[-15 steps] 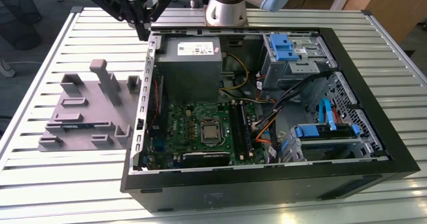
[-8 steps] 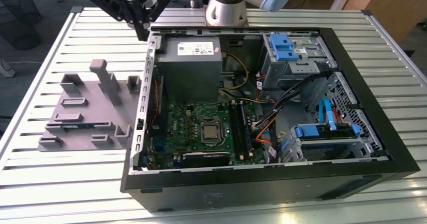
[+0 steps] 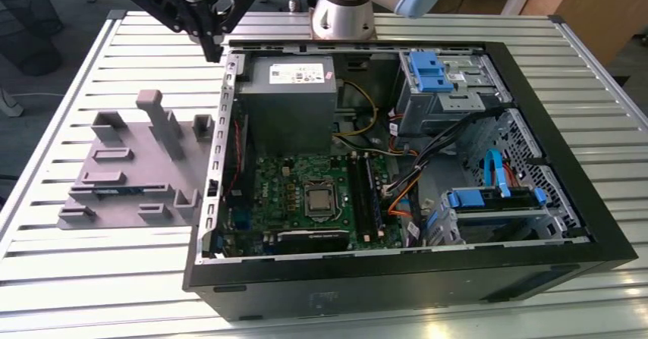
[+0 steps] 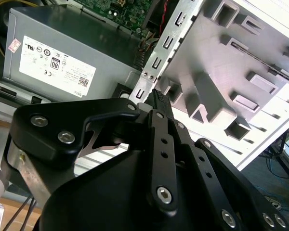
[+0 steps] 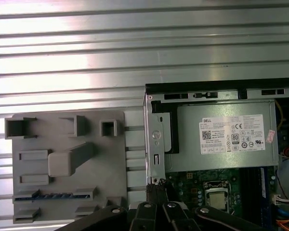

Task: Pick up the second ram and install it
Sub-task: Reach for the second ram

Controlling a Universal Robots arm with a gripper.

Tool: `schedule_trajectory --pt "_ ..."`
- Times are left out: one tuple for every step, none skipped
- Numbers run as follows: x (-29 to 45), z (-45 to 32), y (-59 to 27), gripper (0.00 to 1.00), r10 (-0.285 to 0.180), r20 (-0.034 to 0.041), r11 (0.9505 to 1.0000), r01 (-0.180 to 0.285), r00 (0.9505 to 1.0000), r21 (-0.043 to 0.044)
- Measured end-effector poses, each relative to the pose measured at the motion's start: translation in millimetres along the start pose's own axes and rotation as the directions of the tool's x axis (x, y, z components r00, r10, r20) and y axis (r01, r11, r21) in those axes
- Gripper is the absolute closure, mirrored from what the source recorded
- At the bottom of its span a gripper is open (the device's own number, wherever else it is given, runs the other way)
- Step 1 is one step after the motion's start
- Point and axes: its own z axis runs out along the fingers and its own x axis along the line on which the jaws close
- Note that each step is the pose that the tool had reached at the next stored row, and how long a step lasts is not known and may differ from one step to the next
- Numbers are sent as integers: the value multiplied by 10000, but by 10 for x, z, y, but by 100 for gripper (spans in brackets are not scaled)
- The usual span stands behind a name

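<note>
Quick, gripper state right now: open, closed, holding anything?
Gripper: closed, holding nothing; the second ram sits in the grey tray.

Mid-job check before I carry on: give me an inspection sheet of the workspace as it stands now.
Surface: slatted metal table, carrying the tray and the open computer case.
Job's things: second ram lies in a slot of the grey tray, not yet picked up; whether the black memory slots on the motherboard hold anything cannot be told.
Clutter: nothing seen.
Gripper: gripper shut, holding nothing, above the case wall beside the power supply, apart from the ram.
Cables: yellow wires by the power supply; blue cable near the drive bays.
Surroundings: robot base at the table's far edge; dark bin on the floor.
</note>
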Motion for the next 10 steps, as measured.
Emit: schedule_trajectory --pt "2 0 0 89 0 0 10000 0 10000 0" --pt "3 0 0 89 -1 -1 10000 1 10000 0" --pt "4 0 0 89 0 -1 10000 0 10000 0" --pt "4 0 0 89 0 -1 10000 0 10000 0" --pt "6 -1 0 89 0 -1 10000 0 10000 1" --pt "11 -1 -1 89 2 0 10000 -2 10000 0" --pt "12 -1 -1 89 1 -1 10000 -1 10000 0" --pt "12 -1 -1 89 -1 -1 10000 1 10000 1" --pt "13 0 -1 89 -1 -1 10000 1 10000 0" --pt "15 0 -1 89 -1 0 10000 1 10000 0"
